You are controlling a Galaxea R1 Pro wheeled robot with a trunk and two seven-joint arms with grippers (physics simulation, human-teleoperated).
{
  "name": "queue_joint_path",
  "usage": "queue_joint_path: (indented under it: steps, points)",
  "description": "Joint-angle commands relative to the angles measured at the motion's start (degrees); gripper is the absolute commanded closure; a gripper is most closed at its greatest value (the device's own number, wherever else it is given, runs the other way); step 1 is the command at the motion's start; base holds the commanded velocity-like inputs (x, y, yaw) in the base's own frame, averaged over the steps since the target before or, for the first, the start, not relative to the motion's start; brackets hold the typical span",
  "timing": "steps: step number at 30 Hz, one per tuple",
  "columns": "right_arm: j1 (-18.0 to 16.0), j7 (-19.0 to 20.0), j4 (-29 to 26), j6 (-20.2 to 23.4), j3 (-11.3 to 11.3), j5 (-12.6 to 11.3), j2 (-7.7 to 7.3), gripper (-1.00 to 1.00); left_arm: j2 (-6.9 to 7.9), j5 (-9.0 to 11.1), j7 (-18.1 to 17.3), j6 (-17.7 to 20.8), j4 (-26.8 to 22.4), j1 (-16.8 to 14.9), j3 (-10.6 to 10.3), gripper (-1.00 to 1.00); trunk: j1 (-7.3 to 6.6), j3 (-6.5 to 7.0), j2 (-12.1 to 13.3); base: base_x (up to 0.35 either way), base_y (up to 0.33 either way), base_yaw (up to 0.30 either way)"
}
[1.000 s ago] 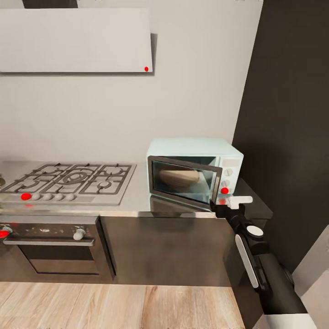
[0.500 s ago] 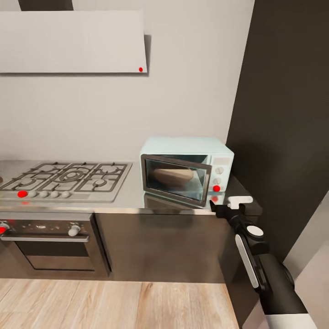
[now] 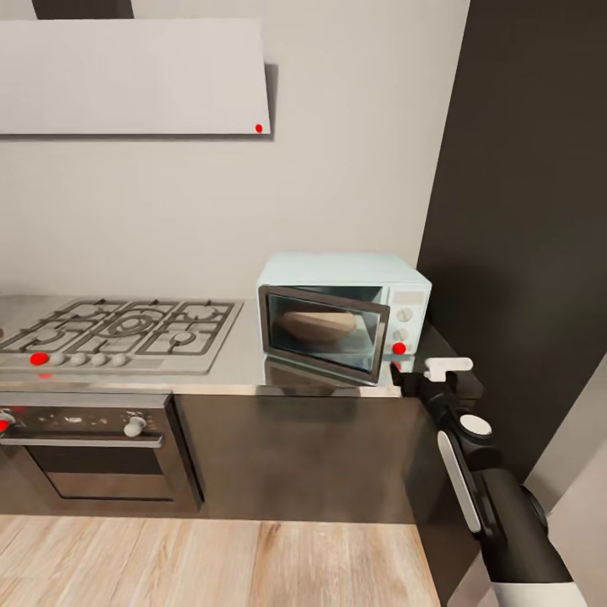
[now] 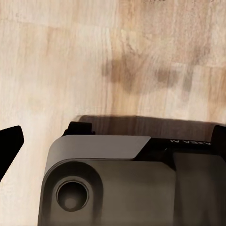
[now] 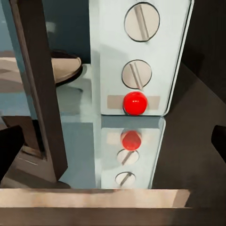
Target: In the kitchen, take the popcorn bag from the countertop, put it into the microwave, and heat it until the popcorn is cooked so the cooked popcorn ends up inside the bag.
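- We see the microwave (image 3: 341, 314) near the right end of the countertop (image 3: 244, 375), door (image 3: 323, 332) ajar and swung out on its left hinge.
- Through the door glass a tan rounded mass (image 3: 319, 324) sits inside the cavity; we cannot tell whether it is the popcorn bag or the turntable. No bag lies on the bare worktop.
- Handling, our judgement: a paper bag is light, soft and crushable, so it is best pinched at a folded edge with gentle closure.
- The door is stiff and hinged; we would push on its free right edge rather than grip it.
- Right gripper (image 3: 421, 375) hangs at the counter's front edge, just beside the door's free edge and below the red button (image 5: 135, 102). Its fingers sit at the wrist frame's sides, apart and holding nothing.
- Left gripper: we cannot tell its state; its wrist view gives wood floor (image 4: 61, 61).
- In the way: the ajar door stands between gripper and cavity. The dark tall cabinet (image 3: 531, 211) crowds the right arm. The gas hob (image 3: 118, 333) is well apart.
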Motion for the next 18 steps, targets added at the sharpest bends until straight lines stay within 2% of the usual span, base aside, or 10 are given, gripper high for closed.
queue_joint_path:
  steps: [1,3,7,18]
  points:
    - [0.2,-0.3,-0.2,-1.2,0.1,-0.1,-0.02,-1.0,-0.03,0.1,0.0,-0.2,0.0,0.0,0.4,-1.0,0.01,-0.06,0.0,0.26,0.0,0.0]
    - [0.6,-0.2,-0.3,-4.2,0.2,0.0,-0.07,-1.0,-0.03,0.1,-0.1,-0.2,0.0,0.0,0.4,-1.0,0.01,-0.06,0.0,0.284,0.0,0.0]
    - [0.7,0.1,0.1,-5.9,0.4,0.4,-0.3,-1.0,-0.03,0.1,0.0,-0.2,0.0,0.0,0.4,-1.0,0.01,-0.06,0.0,0.149,0.0,0.0]
    - [0.4,0.5,0.5,-5.5,0.6,0.1,-0.51,-1.0,-0.03,0.1,-0.1,-0.2,0.0,0.0,0.3,-1.0,0.01,-0.06,0.0,0.007,0.0,0.0]
